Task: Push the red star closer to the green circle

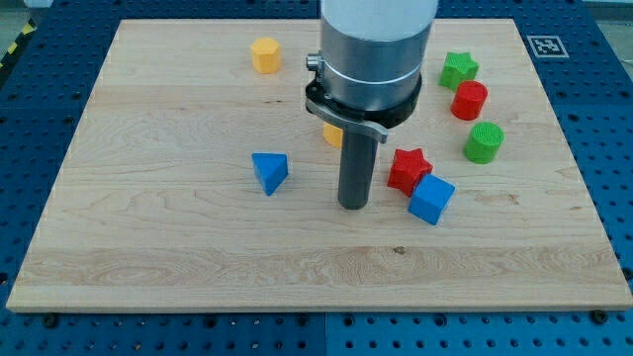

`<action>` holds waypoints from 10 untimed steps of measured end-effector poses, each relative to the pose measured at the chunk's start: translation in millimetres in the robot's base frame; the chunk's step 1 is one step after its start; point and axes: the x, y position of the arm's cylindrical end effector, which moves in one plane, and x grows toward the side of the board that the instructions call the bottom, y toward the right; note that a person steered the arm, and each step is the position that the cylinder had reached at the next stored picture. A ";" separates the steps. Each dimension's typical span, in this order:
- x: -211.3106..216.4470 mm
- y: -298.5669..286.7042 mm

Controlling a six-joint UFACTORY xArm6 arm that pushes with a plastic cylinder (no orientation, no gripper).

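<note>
Most of the push is left, I judge: my tip (pixel 354 206), a bare rod with no jaws to open or close, stands just left of the red star (pixel 407 169) at frame centre-right, while the green circle (pixel 484 141) sits apart at its upper right.

This looks like a robotics lab: a wooden board (pixel 148 237) lies on a blue perforated bench (pixel 603 148), a printed marker tag (pixel 546 44) sits at the board's top right corner, and hazard tape (pixel 15 44), probably, edges the top left.
</note>
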 end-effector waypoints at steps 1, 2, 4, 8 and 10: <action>-23.0 0.0; -28.3 -0.2; -49.3 7.7; -44.0 85.3; -32.0 41.1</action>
